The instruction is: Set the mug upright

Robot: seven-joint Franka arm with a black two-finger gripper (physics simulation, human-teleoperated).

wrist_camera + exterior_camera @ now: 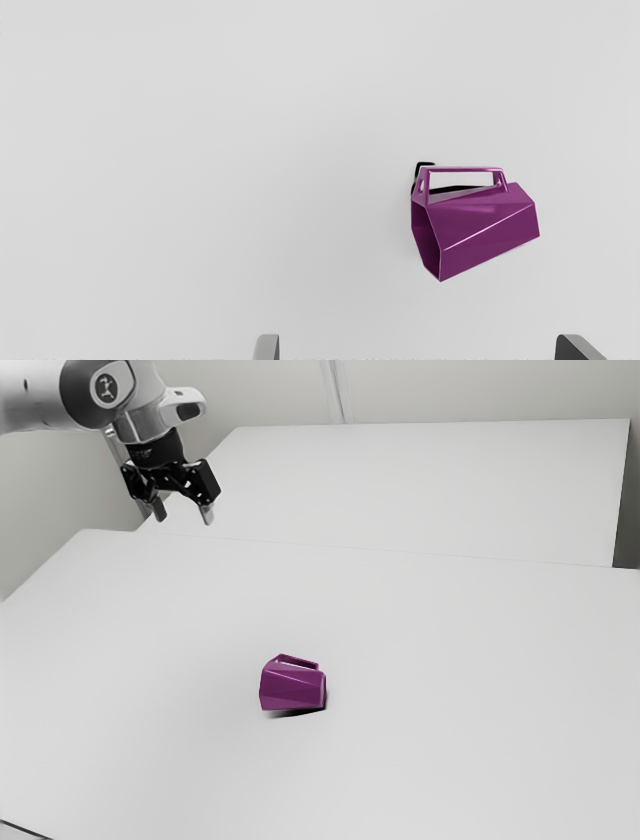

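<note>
My gripper point(183, 515) hangs high above the table toward the exterior view's upper left, well apart from the mug. A purple, faceted mug point(292, 688) lies on its side on the table, its handle on the side toward the exterior view's top. In the wrist view the mug point(485, 225) shows its dark open mouth at one end, with the angular handle along its side. The two fingertips of the gripper point(417, 347) stand wide apart there, nothing held between them.
The white table point(450, 690) carries the mug, and behind it extends another white surface point(420, 485). A pale wall point(480, 390) rises at the back. A dark shadow lies beside the mug.
</note>
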